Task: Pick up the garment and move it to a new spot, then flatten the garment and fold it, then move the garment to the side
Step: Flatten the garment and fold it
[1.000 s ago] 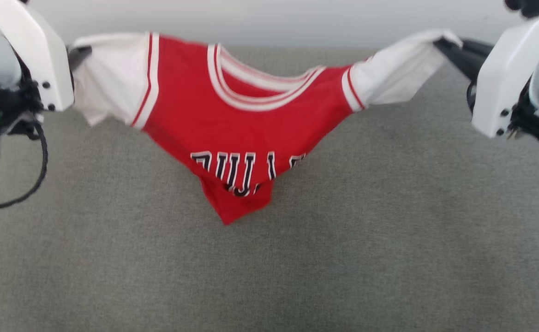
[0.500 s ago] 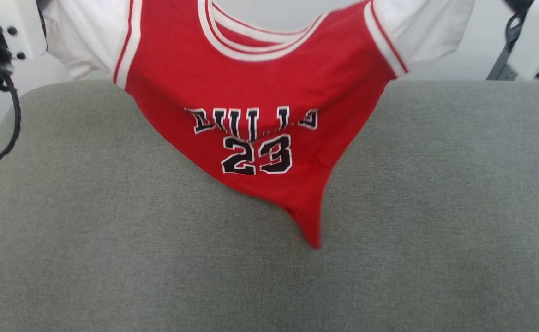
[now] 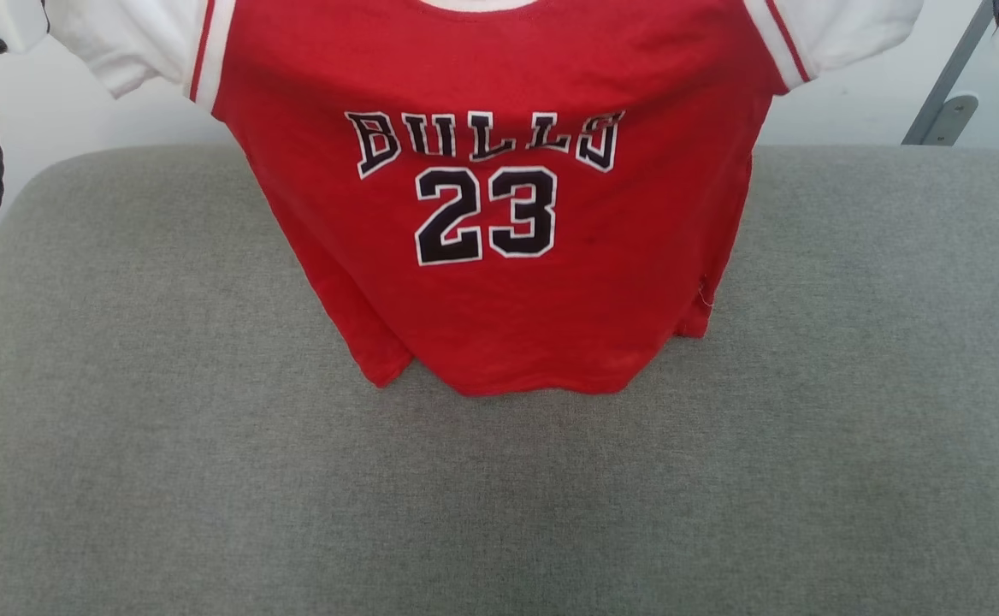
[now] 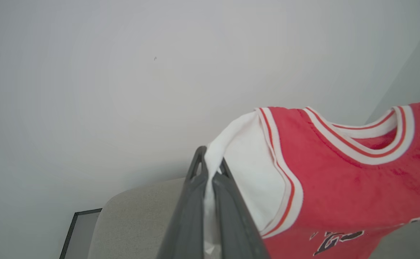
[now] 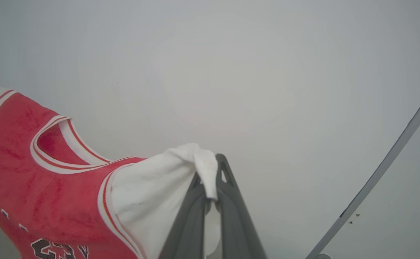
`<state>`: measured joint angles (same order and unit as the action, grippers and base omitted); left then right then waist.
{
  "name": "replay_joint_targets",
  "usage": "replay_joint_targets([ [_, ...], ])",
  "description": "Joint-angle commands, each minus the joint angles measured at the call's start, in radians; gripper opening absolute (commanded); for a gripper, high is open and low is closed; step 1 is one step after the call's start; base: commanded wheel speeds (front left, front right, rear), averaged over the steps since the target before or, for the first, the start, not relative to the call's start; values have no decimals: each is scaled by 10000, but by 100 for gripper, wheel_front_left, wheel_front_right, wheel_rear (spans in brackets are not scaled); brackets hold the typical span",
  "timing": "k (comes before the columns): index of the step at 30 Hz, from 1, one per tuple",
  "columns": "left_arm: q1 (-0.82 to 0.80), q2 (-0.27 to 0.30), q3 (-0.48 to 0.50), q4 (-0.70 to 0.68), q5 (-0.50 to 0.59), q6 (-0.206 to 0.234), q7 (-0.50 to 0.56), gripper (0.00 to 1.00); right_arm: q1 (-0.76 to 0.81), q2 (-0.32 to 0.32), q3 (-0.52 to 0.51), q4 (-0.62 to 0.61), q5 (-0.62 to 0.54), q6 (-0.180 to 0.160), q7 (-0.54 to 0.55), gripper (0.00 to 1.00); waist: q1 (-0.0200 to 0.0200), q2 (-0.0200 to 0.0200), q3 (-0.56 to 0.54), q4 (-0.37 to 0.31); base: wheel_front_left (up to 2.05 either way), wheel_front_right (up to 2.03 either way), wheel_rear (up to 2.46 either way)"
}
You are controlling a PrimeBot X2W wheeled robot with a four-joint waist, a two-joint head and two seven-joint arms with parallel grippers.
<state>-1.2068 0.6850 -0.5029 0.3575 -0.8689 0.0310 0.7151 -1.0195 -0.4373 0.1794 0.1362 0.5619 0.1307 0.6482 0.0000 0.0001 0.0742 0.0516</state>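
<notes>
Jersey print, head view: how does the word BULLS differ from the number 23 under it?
The word BULLS sits higher on the jersey, and the number 23 sits right below it. BULLS has smaller letters across a wider span, while 23 has bigger digits across a narrower one. BULLS reads wavy, its last letters bent by the cloth, whereas 23 reads clean. Both are dark with white outlines on the red front.

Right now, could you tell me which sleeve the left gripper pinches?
The sleeve on the head view's left; the right gripper holds the other sleeve.
</notes>
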Motion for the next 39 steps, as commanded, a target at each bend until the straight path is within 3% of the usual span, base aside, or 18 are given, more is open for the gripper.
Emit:
replay_joint_targets([
  [1,-222,-28,15,53,98,-63,-180,0,-174,48,-37,62,-146,1,-183,0,0,-1,94,14,0,0,0],
  [9,-561,-321,-12,540,353,-156,-828,0,-531,172,81,571,-589,1,-791,0,0,-1,700,68,0,0,0],
  [14,-1087,-740,31,1187,577,-267,-1730,0,-1207,468,410,1519,-1022,1,-1681,0,0,-1,1373,94,0,0,0],
  [22,-2570,-1426,21,2616,1327,-673,-3925,0,-3139,1119,547,3786,-2391,1,-4390,0,0,-1,2513,121,0,0,0],
  [31,-4037,-2048,-34,3574,2302,-1214,-7780,0,-4846,1617,-437,5743,-4897,-1,-8289,0,0,-1,3216,338,0,0,0],
  [35,-3897,-2169,-182,3884,2237,-1459,-8880,0,-4887,1759,-572,6279,-5635,-1,-8844,0,0,-1,3287,435,0,0,0],
  [39,-3190,-2172,-511,4291,1984,-1576,-9060,0,-4384,1801,-326,6877,-5506,-1,-8926,0,0,-1,3281,479,0,0,0],
])
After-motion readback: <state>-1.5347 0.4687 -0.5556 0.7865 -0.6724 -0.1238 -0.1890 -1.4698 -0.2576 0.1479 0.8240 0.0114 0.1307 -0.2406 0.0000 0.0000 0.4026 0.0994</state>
